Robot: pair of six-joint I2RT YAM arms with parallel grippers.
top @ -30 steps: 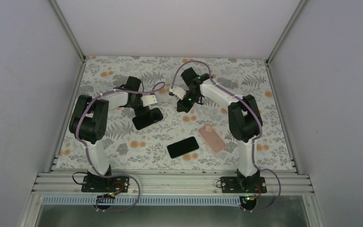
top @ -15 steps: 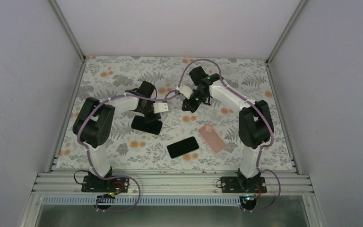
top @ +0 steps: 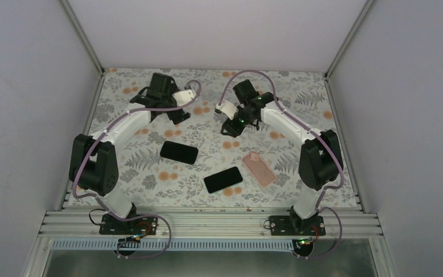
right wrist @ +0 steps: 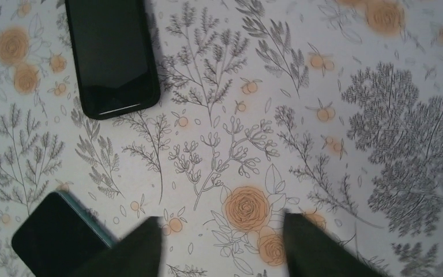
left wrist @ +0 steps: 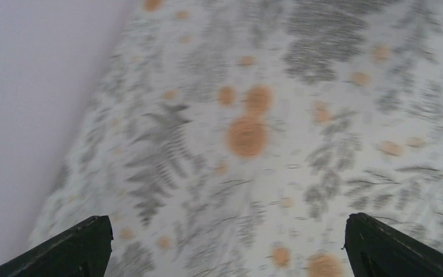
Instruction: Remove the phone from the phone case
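Left hand (left wrist: 226, 222) has dropped the black phone (top: 179, 152), fingers apart, leaving it flat left of the pink case (top: 259, 168) (seemingly empty); right hand (right wrist: 222, 228) apart too; extraction looks unfinished.

No legible text or labels anywhere.

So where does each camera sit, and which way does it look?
Top: above, behind the arms, looking down on the table; both show.
Left wrist: faces the table by a wall; open left gripper shows.
Right wrist: looks down on two phones; open right gripper shows.
Shared: top and right wrist see both phones.
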